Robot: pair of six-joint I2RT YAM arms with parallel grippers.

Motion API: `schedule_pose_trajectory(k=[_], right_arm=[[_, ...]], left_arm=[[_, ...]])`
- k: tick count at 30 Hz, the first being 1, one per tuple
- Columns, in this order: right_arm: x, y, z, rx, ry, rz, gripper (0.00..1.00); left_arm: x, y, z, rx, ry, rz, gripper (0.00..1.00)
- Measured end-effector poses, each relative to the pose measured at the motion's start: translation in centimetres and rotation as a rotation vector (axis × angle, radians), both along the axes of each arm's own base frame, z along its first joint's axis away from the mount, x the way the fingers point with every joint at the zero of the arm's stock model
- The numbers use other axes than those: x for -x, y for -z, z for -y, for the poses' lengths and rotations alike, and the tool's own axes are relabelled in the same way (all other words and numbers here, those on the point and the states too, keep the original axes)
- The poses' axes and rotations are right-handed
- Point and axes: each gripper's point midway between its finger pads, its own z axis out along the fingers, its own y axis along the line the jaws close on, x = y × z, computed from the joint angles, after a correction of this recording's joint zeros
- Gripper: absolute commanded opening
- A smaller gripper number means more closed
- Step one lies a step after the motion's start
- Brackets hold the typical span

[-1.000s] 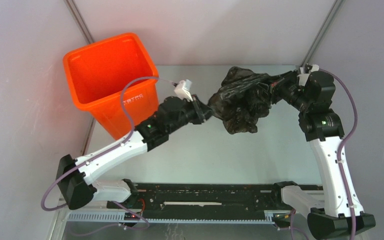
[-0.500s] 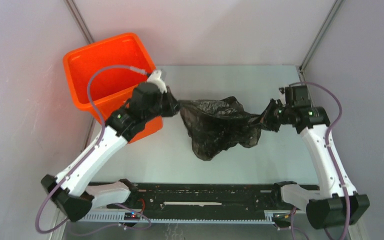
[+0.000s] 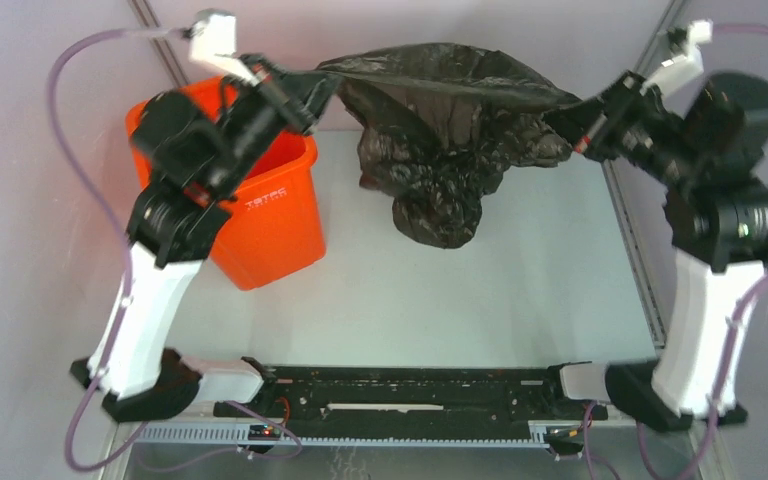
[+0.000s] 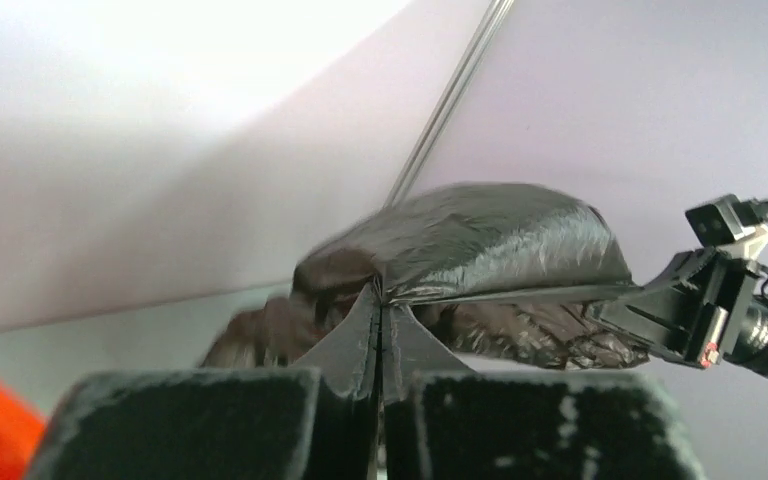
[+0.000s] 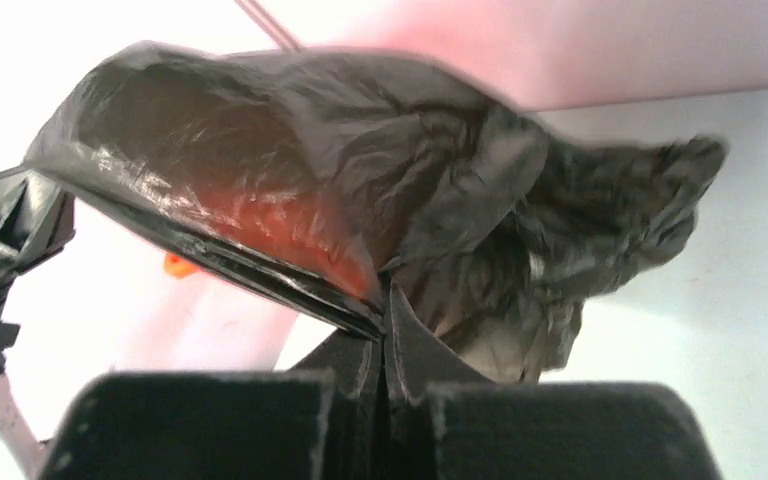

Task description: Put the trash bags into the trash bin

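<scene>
The black trash bag (image 3: 440,130) hangs stretched in the air between my two grippers, high above the table, its crumpled body sagging in the middle. My left gripper (image 3: 312,88) is shut on the bag's left edge, above the right rim of the orange trash bin (image 3: 265,215). My right gripper (image 3: 582,125) is shut on the bag's right edge. In the left wrist view the shut jaws (image 4: 380,310) pinch the bag (image 4: 490,240). In the right wrist view the shut jaws (image 5: 385,315) pinch the bag (image 5: 340,170), with orange showing through it.
The bin stands at the table's back left, beside the left wall frame post (image 3: 155,40). The right frame post (image 3: 650,60) runs behind the right arm. The black rail (image 3: 410,395) with the arm bases lies along the near edge.
Both arms have risen and carried the bag up and back. The bag went from a low sag over the table to stretched high, its left end now beside the bin's opening.
</scene>
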Motion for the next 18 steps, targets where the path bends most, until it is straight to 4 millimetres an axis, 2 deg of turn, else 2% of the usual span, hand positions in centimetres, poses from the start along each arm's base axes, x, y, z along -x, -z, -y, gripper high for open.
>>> schedule_pose_trajectory(k=[3,5,6,7,8,10,11,12,13,14,15,16,18], right_arm=[[2.8,4.3,-0.2,-0.014,-0.032,-0.027,0.0],[3.2,10.0,-0.7,-0.026,-0.061,-0.134,0.0],[2.9,12.7,-0.7,-0.029,-0.061,-0.2,0.0],[2.2,17.3,-0.8,-0.033,-0.064,-0.33,0.0],[1.8,21.0,-0.9,-0.032,-0.06,-0.44,0.0],[1.8,28.9,-0.9,-0.027,-0.054,-0.69,0.0],[2.4,31.9,-0.8,-0.023,-0.048,-0.795,0.0],[3.7,34.5,-0.7,-0.017,-0.043,-0.895,0.0],[4.8,35.6,-0.7,-0.015,-0.042,-0.947,0.0],[5.6,35.6,-0.7,-0.019,-0.042,-0.967,0.0],[5.7,34.7,-0.8,-0.027,-0.048,-0.936,0.0],[5.5,32.9,-1.0,-0.045,-0.059,-0.88,0.0],[4.4,28.2,-1.7,-0.087,-0.089,-0.736,0.0]], left_arm=[[1.3,3.0,-1.3,-0.012,-0.021,-0.029,0.0],[0.9,6.8,-1.0,-0.048,-0.021,-0.09,0.0],[0.3,9.5,-0.6,-0.082,-0.027,-0.145,0.0],[-0.5,12.7,-0.3,-0.125,-0.035,-0.207,0.0],[-1.0,16.2,0.0,-0.172,-0.039,-0.276,0.0],[-1.4,23.1,0.4,-0.266,-0.039,-0.422,0.0],[-1.2,26.9,0.3,-0.321,-0.039,-0.508,0.0],[-0.7,29.6,0.1,-0.36,-0.037,-0.572,0.0],[0.1,31.8,-0.2,-0.394,-0.03,-0.633,0.0],[0.8,33.0,-0.4,-0.414,-0.019,-0.67,0.0],[1.1,33.0,-0.5,-0.412,-0.012,-0.674,0.0],[1.3,32.3,-0.4,-0.396,0.0,-0.656,0.0],[1.6,29.1,-0.1,-0.348,0.026,-0.592,0.0]])
